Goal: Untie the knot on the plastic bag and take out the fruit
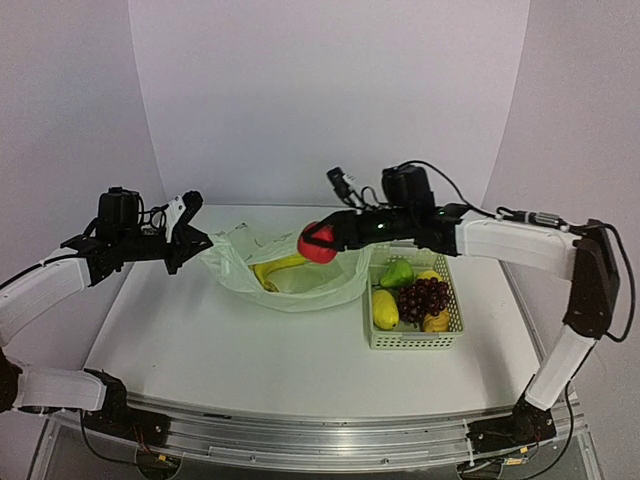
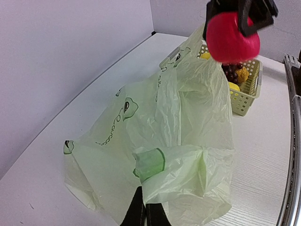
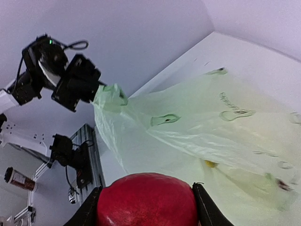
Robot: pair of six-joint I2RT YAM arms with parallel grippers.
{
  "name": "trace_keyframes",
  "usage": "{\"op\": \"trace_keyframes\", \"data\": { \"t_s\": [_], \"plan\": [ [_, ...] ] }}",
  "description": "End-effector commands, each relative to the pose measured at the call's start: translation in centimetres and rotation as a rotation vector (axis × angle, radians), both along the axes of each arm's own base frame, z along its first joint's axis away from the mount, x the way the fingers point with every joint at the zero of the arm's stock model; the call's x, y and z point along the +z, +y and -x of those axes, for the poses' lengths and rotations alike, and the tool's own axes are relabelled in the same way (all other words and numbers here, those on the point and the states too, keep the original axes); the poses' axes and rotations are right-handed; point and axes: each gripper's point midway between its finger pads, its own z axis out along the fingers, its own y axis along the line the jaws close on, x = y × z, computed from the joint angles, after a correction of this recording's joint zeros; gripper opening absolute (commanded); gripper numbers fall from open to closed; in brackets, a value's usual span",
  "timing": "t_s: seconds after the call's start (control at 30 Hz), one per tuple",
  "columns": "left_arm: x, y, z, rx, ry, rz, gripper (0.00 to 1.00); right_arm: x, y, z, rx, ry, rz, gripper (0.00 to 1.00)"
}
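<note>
r gripper (image 1: 318,243) clamps red apple (image 3: 146,200) above rim of bag (image 1: 305,292), l gripper (image 1: 196,240) pinching its edge taut.

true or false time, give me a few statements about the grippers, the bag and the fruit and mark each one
1. The right gripper holds the red apple. True.
2. The left gripper is open, clear of the plastic bag. False: it is shut on a fold of the bag.
3. A banana lies in the bag. True.
4. The basket holds no fruit. False: a green pear, grapes and yellow fruit lie in it.
</note>
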Motion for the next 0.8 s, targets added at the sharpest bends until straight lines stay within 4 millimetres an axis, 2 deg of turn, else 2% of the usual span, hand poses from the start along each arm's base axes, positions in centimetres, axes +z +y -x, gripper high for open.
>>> {"op": "trace_keyframes", "data": {
  "t_s": [0.0, 0.1, 0.17, 0.2, 0.3, 0.37, 0.43, 0.5, 0.57, 0.67, 0.7, 0.77],
  "plan": [
    [0.9, -0.2, -0.1, -0.007, -0.046, 0.019, 0.00, 0.6, -9.8, -5.2, -0.456, -0.010, 0.044, 0.18],
    [1.0, -0.2, 0.0, -0.007, -0.050, 0.021, 0.00, -4.0, -16.8, -7.4, -0.832, 0.073, 0.224, 0.17],
    [1.0, -0.2, 0.1, -0.011, -0.052, 0.020, 0.00, -6.4, -19.5, -7.5, -0.957, 0.102, 0.344, 0.16],
    [1.0, -0.2, 0.1, -0.012, -0.054, 0.019, 0.00, -7.3, -20.1, -7.6, -0.984, 0.106, 0.379, 0.16],
    [1.0, -0.2, 0.1, -0.015, -0.056, 0.019, 0.00, -9.2, -20.3, -8.4, -1.009, 0.140, 0.413, 0.17],
    [1.2, -0.2, 0.1, -0.016, -0.059, 0.020, 0.00, -10.3, -20.0, -9.1, -1.013, 0.172, 0.418, 0.18],
    [1.2, -0.2, 0.1, -0.016, -0.060, 0.021, 0.00, -11.0, -18.9, -9.9, -0.980, 0.196, 0.417, 0.24],
    [1.4, -0.2, 0.1, -0.014, -0.066, 0.021, 0.00, -11.9, -17.5, -10.5, -0.919, 0.219, 0.422, 0.38],
    [1.7, -0.1, 0.1, -0.011, -0.077, 0.023, 0.00, -12.5, -16.5, -10.7, -0.875, 0.246, 0.420, 0.62],
    [2.6, 0.0, 0.4, -0.015, -0.118, 0.020, 0.00, -12.6, -17.3, -10.8, -0.915, 0.260, 0.424, 0.82],
    [3.0, 0.0, 0.6, -0.022, -0.139, 0.015, 0.00, -12.2, -17.8, -10.8, -0.934, 0.246, 0.429, 0.87],
    [3.2, 0.0, 0.8, -0.038, -0.178, -0.004, 0.00, -11.2, -18.8, -10.8, -0.961, 0.204, 0.453, 0.90]
  ]
}}
